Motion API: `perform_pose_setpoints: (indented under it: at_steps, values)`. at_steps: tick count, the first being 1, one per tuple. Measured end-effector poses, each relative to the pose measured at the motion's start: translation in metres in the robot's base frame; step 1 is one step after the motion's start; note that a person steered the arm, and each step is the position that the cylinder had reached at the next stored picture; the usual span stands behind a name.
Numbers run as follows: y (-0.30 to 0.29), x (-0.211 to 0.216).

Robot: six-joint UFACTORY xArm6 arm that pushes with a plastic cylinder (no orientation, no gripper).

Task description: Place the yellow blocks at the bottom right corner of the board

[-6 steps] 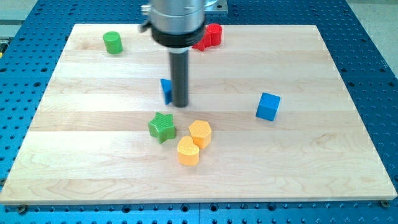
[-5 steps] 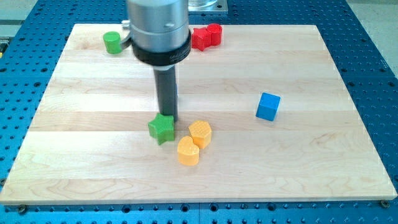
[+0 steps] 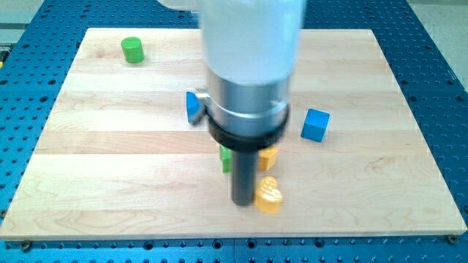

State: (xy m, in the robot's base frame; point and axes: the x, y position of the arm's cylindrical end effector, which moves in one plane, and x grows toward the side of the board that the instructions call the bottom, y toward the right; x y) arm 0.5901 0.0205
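The arm comes down from the view's top as a broad pale cylinder, blurred, then a silver collar and a black ring, and ends in the straight dark rod. The rod stands upright over the lower middle of the table (image 3: 88,183), and my tip (image 3: 242,203) rests on the wood there. This arm carries no pincer, so there is nothing to open or close.

1 yellow block (image 3: 268,195), rounded in outline, lies touching or just beside my tip on the view's right, in the lower middle of the table and well short of the bottom right corner. A 2nd yellow block (image 3: 269,155) shows in good part above it, only its left and top hidden behind the rod and black ring; its shape cannot be made out.

A green block (image 3: 226,158) peeks out just left of the rod, above my tip; only a small part shows, so its shape is unclear.

A blue block (image 3: 193,107) sits against the collar's left edge, partly covered. A blue cube (image 3: 315,124) stands apart at the view's right. A green cylinder (image 3: 132,50) stands near the top left corner, well away from the rest.
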Motion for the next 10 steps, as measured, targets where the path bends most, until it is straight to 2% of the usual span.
perform_pose_setpoints:
  at_steps: [1, 2, 3, 4, 5, 6, 7, 8, 9, 10]
  values:
    - [0.008, 0.027]
    - [0.032, 0.019]
    - [0.010, -0.008]
    - [0.110, -0.013]
    - [0.139, -0.015]
    - [0.122, -0.055]
    - [0.163, -0.057]
    - [0.188, -0.018]
    - [0.113, -0.020]
    - [-0.031, -0.028]
